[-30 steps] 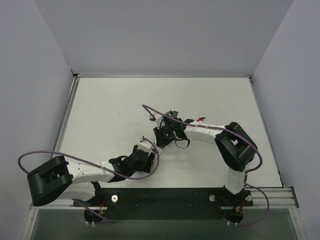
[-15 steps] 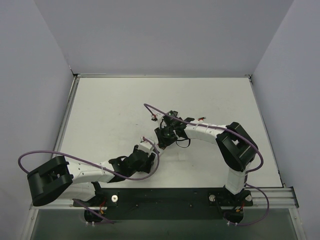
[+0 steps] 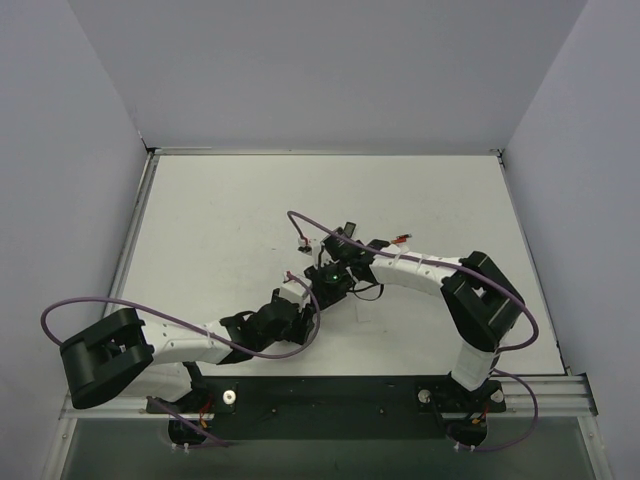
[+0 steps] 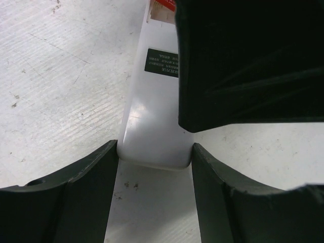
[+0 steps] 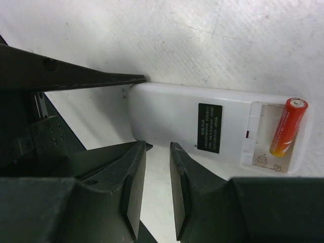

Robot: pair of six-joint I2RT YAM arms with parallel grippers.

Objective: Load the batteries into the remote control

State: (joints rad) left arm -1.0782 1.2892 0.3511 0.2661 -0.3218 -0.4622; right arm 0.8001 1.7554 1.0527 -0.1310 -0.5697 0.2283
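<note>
Right end effector (image 5: 157, 149): shifted, jaws slightly parted — empty.
Battery (image 5: 288, 126): seated in remote control (image 5: 202, 126) — one loaded.
Left end effector (image 4: 154, 154): clamped on remote's end.

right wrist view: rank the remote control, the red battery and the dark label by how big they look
1. remote control, clearly the largest.
2. battery and dark label: too alike to rank; the battery is longer, the label wider.

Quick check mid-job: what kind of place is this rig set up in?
Probably a lab test cell: a white table, plain grey walls closing three sides, and a metal mounting rail at the near edge.
</note>
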